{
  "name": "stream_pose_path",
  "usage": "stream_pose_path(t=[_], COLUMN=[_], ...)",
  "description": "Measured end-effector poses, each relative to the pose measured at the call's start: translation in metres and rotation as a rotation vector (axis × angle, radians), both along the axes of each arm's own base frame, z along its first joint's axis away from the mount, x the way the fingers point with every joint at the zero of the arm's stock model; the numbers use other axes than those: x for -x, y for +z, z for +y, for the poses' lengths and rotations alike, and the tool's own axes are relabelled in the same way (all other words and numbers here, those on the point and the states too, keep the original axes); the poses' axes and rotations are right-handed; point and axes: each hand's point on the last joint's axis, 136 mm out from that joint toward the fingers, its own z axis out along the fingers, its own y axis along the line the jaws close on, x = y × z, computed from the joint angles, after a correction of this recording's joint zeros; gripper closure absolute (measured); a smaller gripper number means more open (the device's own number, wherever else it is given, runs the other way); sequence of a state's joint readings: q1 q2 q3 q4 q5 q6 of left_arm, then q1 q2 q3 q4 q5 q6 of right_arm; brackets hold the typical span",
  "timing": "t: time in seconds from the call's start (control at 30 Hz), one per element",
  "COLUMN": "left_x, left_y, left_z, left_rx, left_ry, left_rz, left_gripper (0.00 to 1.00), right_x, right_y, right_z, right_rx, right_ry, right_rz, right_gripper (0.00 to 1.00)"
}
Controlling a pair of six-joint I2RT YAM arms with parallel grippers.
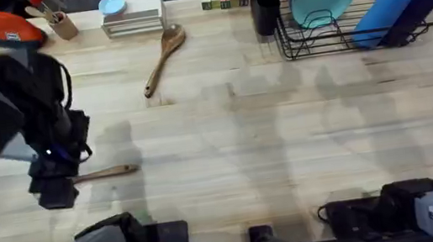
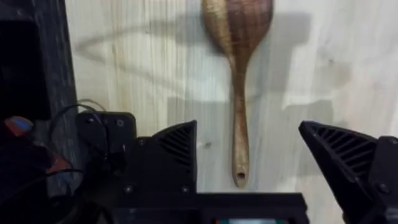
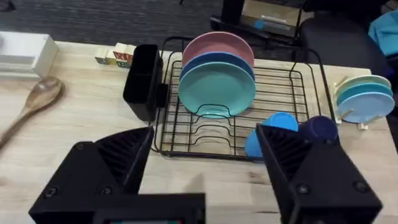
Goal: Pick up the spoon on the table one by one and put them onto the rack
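- The shorter spoon [image 2: 239,93] lies flat on the counter [image 1: 288,145], its handle end running in between the left gripper's [image 2: 273,155] fingers and its bowl pointing away from them. Neither finger touches it.
- Those fingers [image 2: 177,146] stand spread wide, one on each side of the handle, holding nothing. That straddle looks chosen so that closing would pinch the slim handle across its width.
- From overhead, the left gripper [image 1: 57,181] hangs over the bowl end, the handle [image 1: 109,172] sticking out toward the middle of the counter.
- The long spoon [image 1: 162,58] rests well beyond the left fingers, tilted, bowl toward the far edge, untouched.
- The rack [image 3: 292,134] stands ahead of the right gripper [image 3: 202,168], well apart from both spoons. Its tall black utensil cup [image 3: 142,81] sits on the end nearer the long spoon, a likely slot for the handles.
- The right fingers [image 3: 109,165] are parted wide and empty, parked at the near edge of the counter.
- Plates [image 3: 216,78] fill only some of the rack's slots, so room is left there for a spoon.
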State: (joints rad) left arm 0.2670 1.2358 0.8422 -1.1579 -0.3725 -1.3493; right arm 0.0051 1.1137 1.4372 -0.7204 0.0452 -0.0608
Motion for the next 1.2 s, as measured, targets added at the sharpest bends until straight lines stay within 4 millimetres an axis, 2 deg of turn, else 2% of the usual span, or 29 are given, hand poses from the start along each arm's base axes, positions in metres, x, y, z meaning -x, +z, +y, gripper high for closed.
stream_pose_path(t=[0.13,0.3,0.57,0.73,0.8,0.9,1.07,1.2], left_x=[0.001,0.000,0.013,0.012,0.014,0.014,0.012,0.008], left_y=[-0.019,-0.030,-0.055,-0.057,-0.057,-0.057,-0.057,-0.056], left_z=[0.003,0.015,0.031,0.037,0.038,0.042,0.044,0.046], left_rx=[0.022,0.020,0.044,0.025,0.010,-0.013,-0.020,-0.024], left_ry=[0.004,0.014,0.065,0.056,0.052,0.049,0.048,0.049], left_rz=[-0.015,-0.047,-0.077,-0.105,-0.104,-0.111,-0.124,-0.140], left_gripper=[0.010,0.011,0.004,0.040,0.131,0.440,0.667,0.920], right_x=[0.000,0.000,0.000,0.000,0.000,0.000,0.000,0.000], right_y=[0.000,0.000,0.000,0.000,0.000,0.000,0.000,0.000], right_z=[0.000,0.000,0.000,0.000,0.000,0.000,0.000,0.000], right_rx=[0.000,0.000,0.000,0.000,0.000,0.000,0.000,0.000], right_ry=[0.000,0.000,0.000,0.000,0.000,0.000,0.000,0.000], right_rz=[0.000,0.000,0.000,0.000,0.000,0.001,0.000,0.001], right_gripper=[0.005,0.005,0.005,0.005,0.005,0.005,0.005,0.005])
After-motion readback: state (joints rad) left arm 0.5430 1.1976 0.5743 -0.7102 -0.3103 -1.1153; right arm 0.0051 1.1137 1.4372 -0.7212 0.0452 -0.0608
